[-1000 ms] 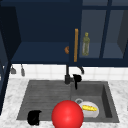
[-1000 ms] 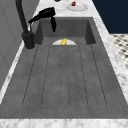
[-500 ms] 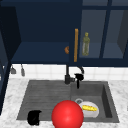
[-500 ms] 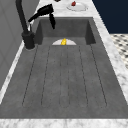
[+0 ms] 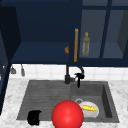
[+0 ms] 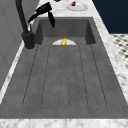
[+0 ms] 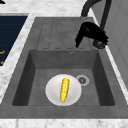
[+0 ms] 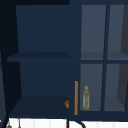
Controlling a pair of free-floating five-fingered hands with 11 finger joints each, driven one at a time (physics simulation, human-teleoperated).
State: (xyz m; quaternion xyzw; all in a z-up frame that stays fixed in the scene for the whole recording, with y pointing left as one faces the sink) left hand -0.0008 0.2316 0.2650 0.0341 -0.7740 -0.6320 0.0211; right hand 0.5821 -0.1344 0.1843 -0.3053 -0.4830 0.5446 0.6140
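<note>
Right hand sits at the side lever of the faucet, above the back edge of the sink basin. From the right side it shows as a dark shape over the lever and base of the faucet, and from the left it is at the end of the lever over the basin. Whether it grips the lever or only rests against it cannot be told. Left hand floats idle at the front left corner of the sink, over the ribbed drainboard; its grip cannot be told either.

Judging by this, the work at the faucet looks barely begun: the right hand has reached the lever, yet no water is visible and the spout points over the basin's back edge. A white plate lies on the basin floor beside the drain, with a corn cob on it, well below and forward of the right hand. A red ball shows at the sink's front edge, between the two hands. A bottle stands in the cabinet above.
</note>
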